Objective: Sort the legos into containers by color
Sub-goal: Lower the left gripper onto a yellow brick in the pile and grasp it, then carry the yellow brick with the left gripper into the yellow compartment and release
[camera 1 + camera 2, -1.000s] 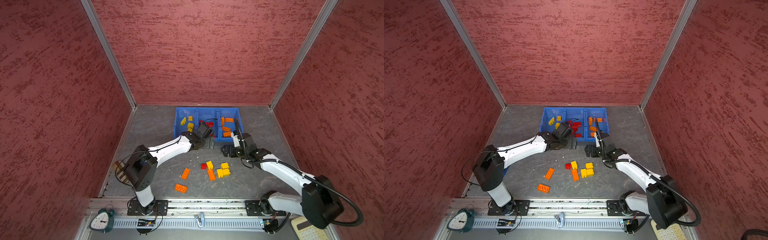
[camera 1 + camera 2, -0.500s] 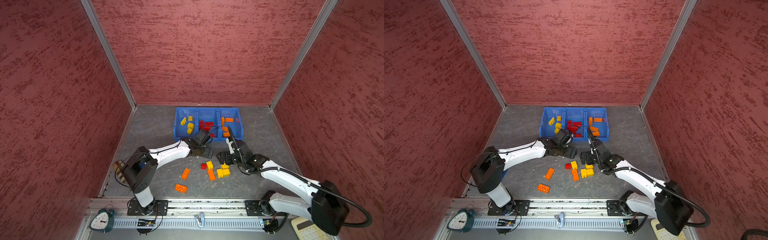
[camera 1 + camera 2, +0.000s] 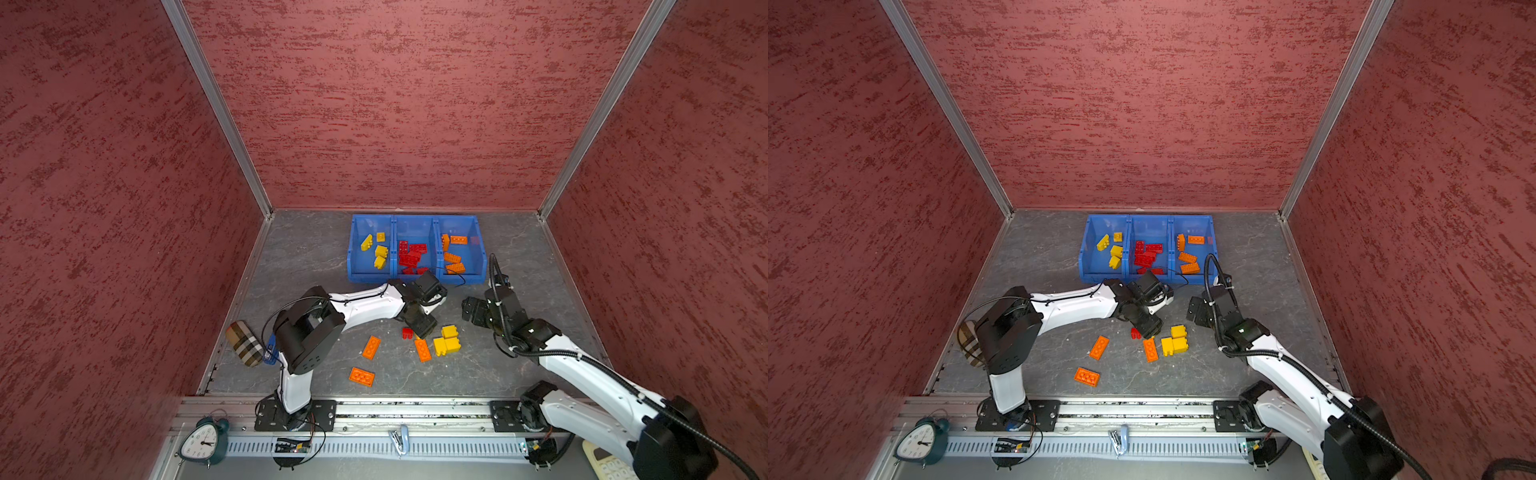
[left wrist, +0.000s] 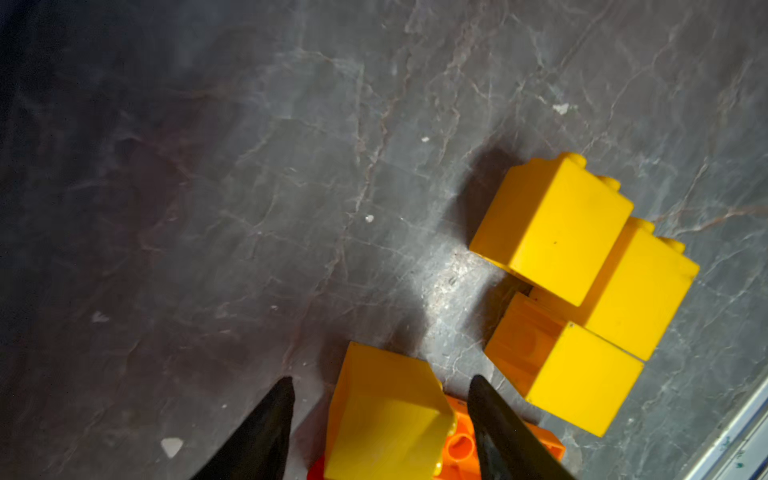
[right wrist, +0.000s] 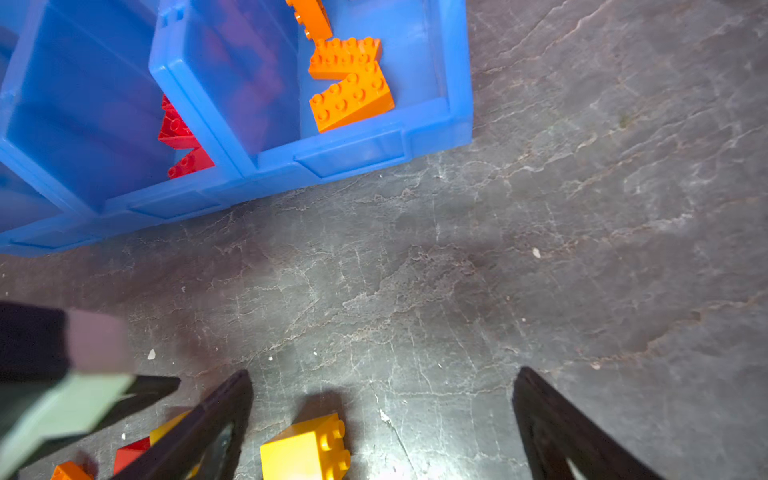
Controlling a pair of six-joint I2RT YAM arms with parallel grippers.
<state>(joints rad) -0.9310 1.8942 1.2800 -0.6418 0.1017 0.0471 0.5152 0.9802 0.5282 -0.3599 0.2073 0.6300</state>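
Down from the bins (image 3: pixel 370 277) to the loose pile comes the left arm (image 3: pixel 365 305), jaws narrowing on the way! The left gripper (image 4: pixel 380 384) straddles a yellow brick (image 4: pixel 386 419), fingers partly spread on either side. A sliver of floor (image 4: pixel 249 208) shows between one finger and the brick, so no pinch yet, as far as the wrist view tells. That brick sits on the floor, beside an orange brick (image 4: pixel 461 449).

The right gripper (image 5: pixel 382 372) hangs just beside, spread wide and empty. A second yellow (image 5: pixel 305 449) lies on the floor between its fingers, nearer one of them.

In both top views the bins read yellows left, reds middle, oranges right. Loose on the floor are three oranges (image 3: pixel 371 347), a red (image 3: pixel 407 332) and the yellow cluster (image 3: pixel 446 343).

So this looks like the grasp step, a pick for the yellow bin. Next call: finish the squeeze square on the flat sides and lift straight, so the orange alongside stays put. Then carry it to the left bin. The arms are close together, so one should give way.
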